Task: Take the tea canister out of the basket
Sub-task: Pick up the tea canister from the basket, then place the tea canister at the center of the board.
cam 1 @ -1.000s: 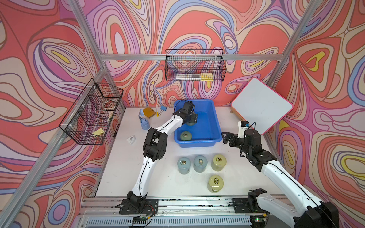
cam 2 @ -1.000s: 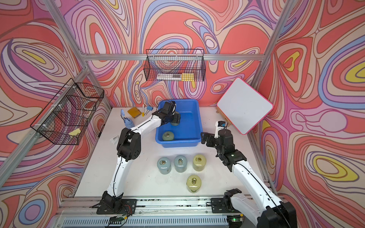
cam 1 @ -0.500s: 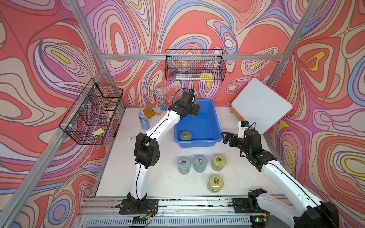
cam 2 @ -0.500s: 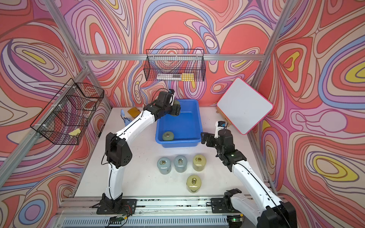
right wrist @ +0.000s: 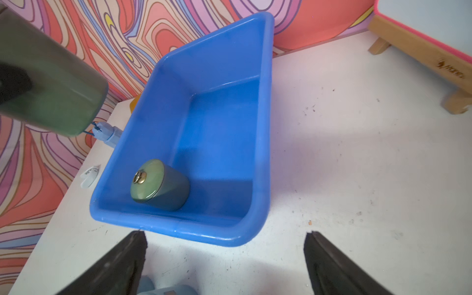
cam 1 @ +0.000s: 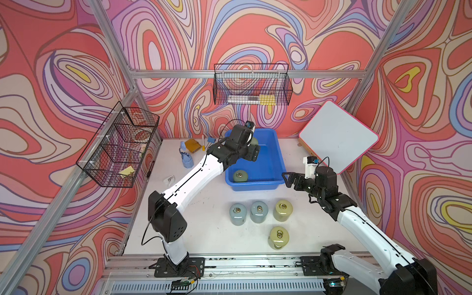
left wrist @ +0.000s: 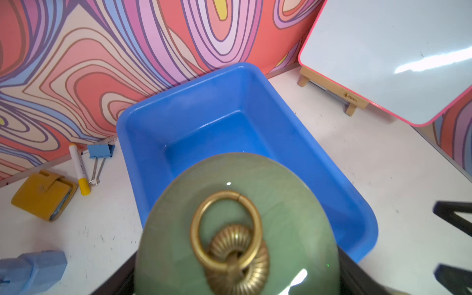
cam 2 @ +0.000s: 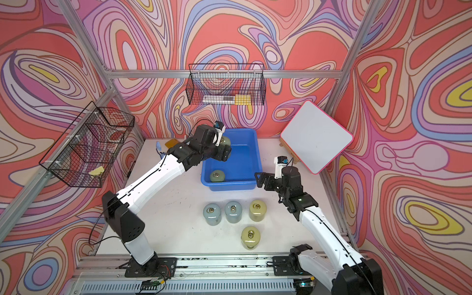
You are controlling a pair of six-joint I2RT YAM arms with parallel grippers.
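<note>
At far left a black wire-mesh basket (cam 1: 120,145) hangs on the swirl-patterned wall (cam 1: 229,38), and a yellow wallet (left wrist: 43,194) lies on the white bench (cam 1: 204,217) near the back. Your left end effector (cam 1: 252,149) is clamped on the green glazed tea canister (left wrist: 281,204) with a brass ring, held in the air over the bright-blue plastic tub's (cam 1: 255,186) rear left corner. A second green canister (cam 1: 240,176) stands upright inside the tub. Three lidded jars (cam 1: 259,212) stand in a row before it. Your right end effector (cam 1: 288,179), jaws apart, hovers by the tub's front right corner, a pink-edged whiteboard (cam 1: 337,138) behind.
</note>
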